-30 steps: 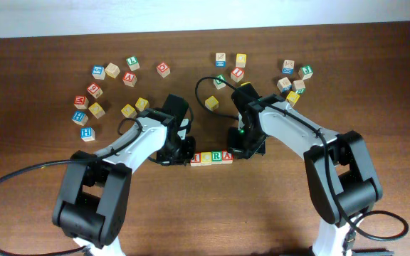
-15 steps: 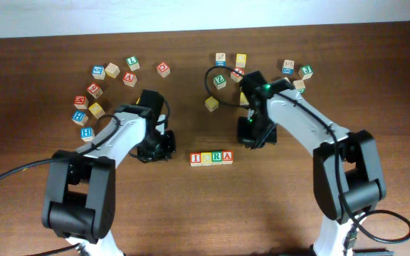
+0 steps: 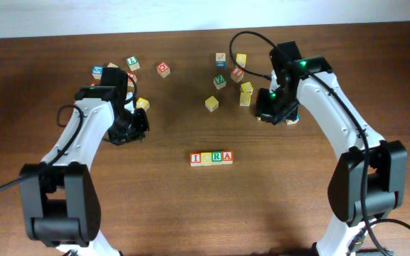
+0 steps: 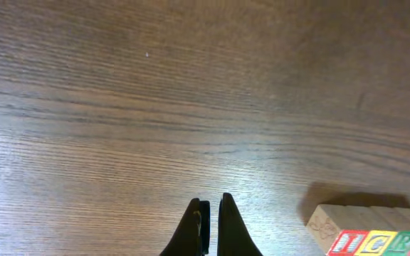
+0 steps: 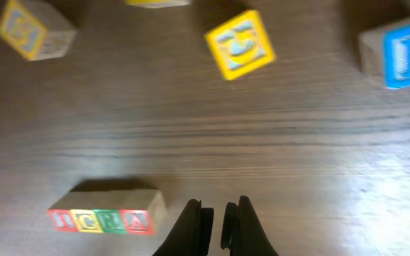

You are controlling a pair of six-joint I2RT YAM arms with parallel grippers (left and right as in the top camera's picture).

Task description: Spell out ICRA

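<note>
Four wooden cubes stand touching in a row (image 3: 211, 158) near the table's middle: red I (image 3: 196, 159), yellow C (image 3: 206, 158), green R (image 3: 216, 157), red A (image 3: 227, 156). The row also shows at the lower right of the left wrist view (image 4: 376, 238) and the lower left of the right wrist view (image 5: 102, 219). My left gripper (image 3: 135, 128) is well to the row's back left, shut and empty (image 4: 211, 208). My right gripper (image 3: 267, 114) is to the row's back right, shut and empty with a thin gap between its pads (image 5: 218, 210).
Several loose letter cubes lie at the back left (image 3: 131, 63) and at the back centre and right (image 3: 221, 80). A yellow cube (image 3: 211, 104) sits behind the row. The right wrist view shows a yellow cube (image 5: 240, 43) and a blue one (image 5: 404, 53).
Both grippers have drawn away from the ends of the row, the left to the back left, the right to the back right. The row has stayed put.
</note>
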